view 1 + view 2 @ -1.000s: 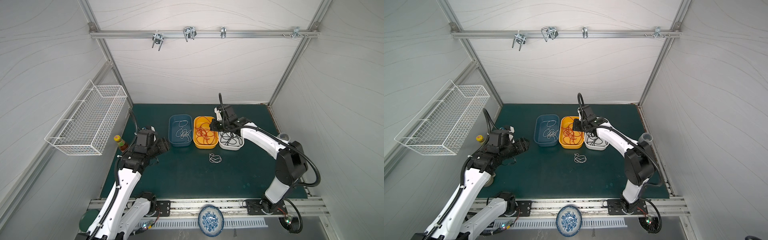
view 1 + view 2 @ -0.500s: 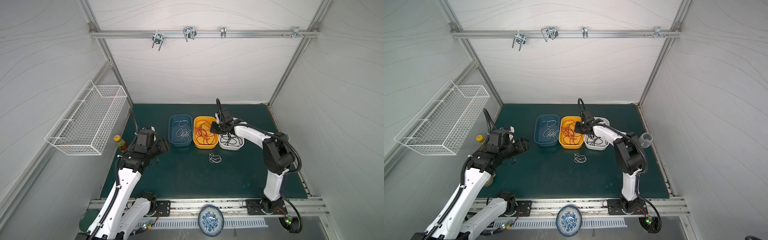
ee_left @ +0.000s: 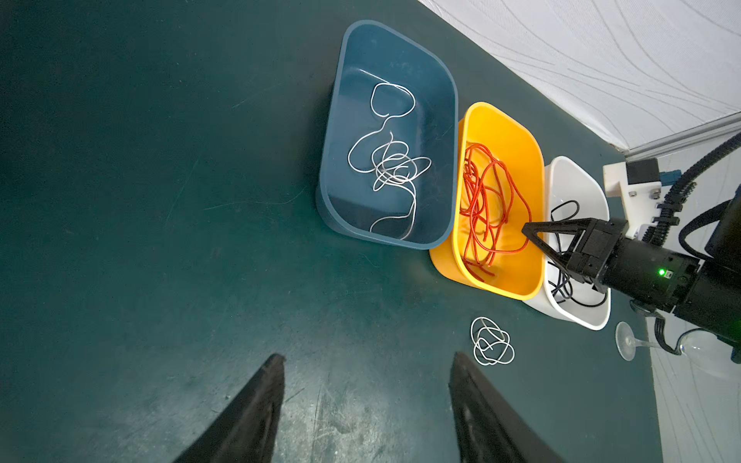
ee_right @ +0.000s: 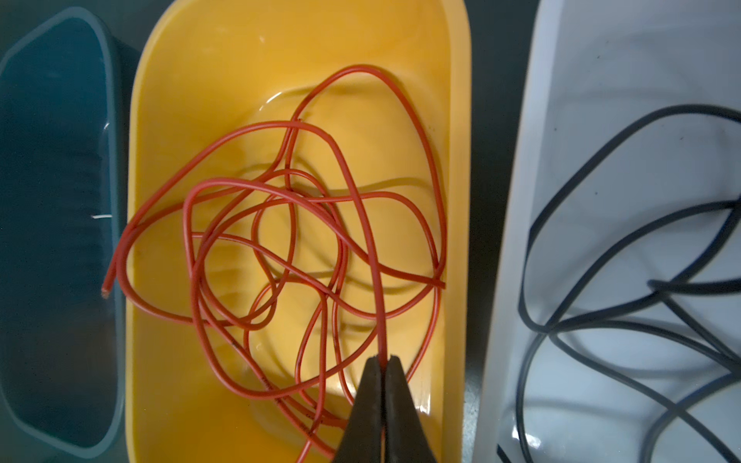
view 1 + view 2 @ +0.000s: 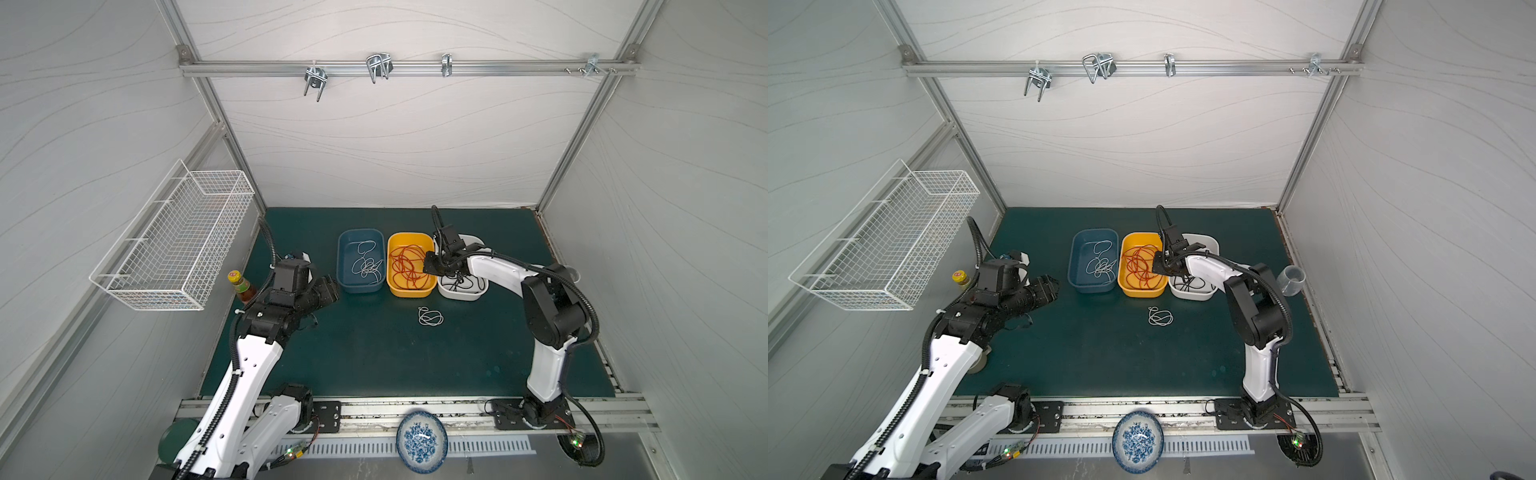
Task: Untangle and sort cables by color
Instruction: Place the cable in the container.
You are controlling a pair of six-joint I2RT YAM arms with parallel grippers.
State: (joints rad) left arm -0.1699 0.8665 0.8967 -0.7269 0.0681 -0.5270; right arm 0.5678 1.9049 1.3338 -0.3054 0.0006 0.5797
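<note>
My right fingers (image 4: 375,385) are clenched on one strand of red cable (image 4: 371,248). It runs straight out from between the tips into the tangle of red cables (image 4: 280,240) lying in the yellow tub (image 4: 168,100). I hold them low over that tub, at its side next to the white tub (image 4: 561,120). One cut end of the tangle pokes over the yellow rim toward the blue tub (image 4: 48,160). Black cables (image 4: 593,256) loop in the white tub.

From my left wrist I see the three tubs in a row, close side by side: blue, yellow, white. White cables (image 3: 391,168) lie loosely knotted on the floor of the blue one. A loose white cable (image 3: 491,340), coiled small, lies on the bare bench (image 3: 140,180) just in front of the yellow and white tubs, in no tub.

My left fingers (image 3: 252,409) are spread apart with nothing between them, hanging above bare bench, well apart from the tubs and the coil. In both top views my left arm is at the left side of the bench, near a sauce bottle (image 5: 239,282), and a blue patterned plate (image 5: 421,440) sits past the bench's front edge
</note>
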